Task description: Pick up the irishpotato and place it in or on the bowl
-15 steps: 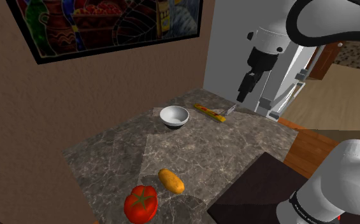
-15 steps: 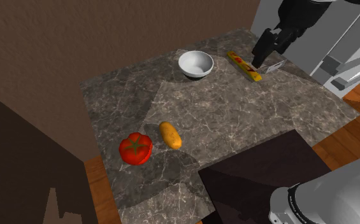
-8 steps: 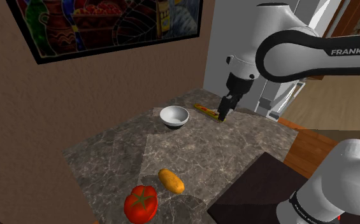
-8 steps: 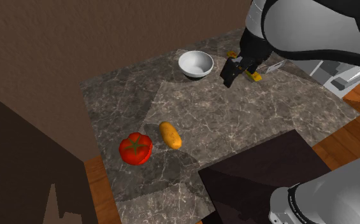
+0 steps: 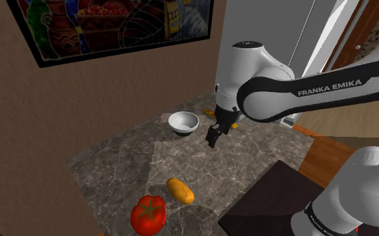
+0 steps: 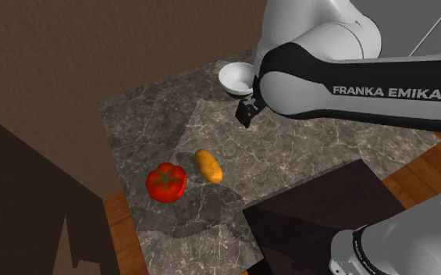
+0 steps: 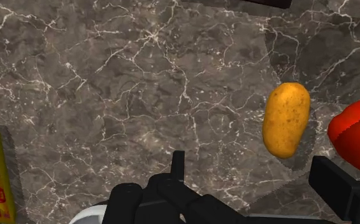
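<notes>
- The gripper (image 5: 212, 136) has its fingers spread, holding nothing.
- The potato (image 5: 180, 190) lies on the marble counter (image 5: 248, 161), well apart from the gripper.
- The arm (image 5: 275, 100) reads "FRANKA EMIKA".

Shoulder and second exterior views look down obliquely over the counter (image 5: 134, 161); the wrist view faces it closely; all share the potato (image 7: 286, 119).

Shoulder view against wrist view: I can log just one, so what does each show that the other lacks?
Shoulder view's own: the framed painting on the wall and the white arm. Wrist view's own: the gripper's black fingers standing apart, open. Shared: the potato, the red tomato beside it, and the marble counter.
</notes>
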Robot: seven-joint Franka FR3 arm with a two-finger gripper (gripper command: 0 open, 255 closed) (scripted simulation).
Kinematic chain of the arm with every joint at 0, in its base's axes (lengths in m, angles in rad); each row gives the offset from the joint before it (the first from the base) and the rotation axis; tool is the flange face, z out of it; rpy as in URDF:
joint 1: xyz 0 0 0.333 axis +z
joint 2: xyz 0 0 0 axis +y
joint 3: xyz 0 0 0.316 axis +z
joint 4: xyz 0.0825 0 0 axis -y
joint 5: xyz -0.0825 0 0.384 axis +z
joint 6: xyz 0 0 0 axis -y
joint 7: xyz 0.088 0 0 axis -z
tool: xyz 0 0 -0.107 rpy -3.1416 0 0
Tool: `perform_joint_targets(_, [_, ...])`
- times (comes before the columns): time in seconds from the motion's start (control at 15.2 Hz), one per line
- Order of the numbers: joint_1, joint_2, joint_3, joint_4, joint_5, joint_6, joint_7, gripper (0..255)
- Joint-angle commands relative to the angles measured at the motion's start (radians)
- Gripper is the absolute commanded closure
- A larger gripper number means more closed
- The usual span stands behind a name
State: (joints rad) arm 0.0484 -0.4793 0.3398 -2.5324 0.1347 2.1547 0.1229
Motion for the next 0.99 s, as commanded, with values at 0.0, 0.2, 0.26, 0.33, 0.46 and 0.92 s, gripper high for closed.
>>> perform_joint_targets(0.0, [-0.004, 0.071, 0.039, 0.009, -0.008, 0.059, 0.047, 0])
perform_joint_targets(0.2, [-0.015, 0.181, 0.095, 0.025, -0.040, 0.144, 0.123, 0])
perform_joint_targets(0.26, [-0.020, 0.220, 0.113, 0.033, -0.056, 0.170, 0.152, 0])
perform_joint_targets(0.33, [-0.026, 0.260, 0.130, 0.043, -0.076, 0.196, 0.183, 0])
perform_joint_targets(0.46, [-0.036, 0.345, 0.162, 0.066, -0.128, 0.244, 0.251, 0])
perform_joint_targets(0.92, [-0.008, 0.666, 0.184, 0.199, -0.404, 0.351, 0.541, 0])
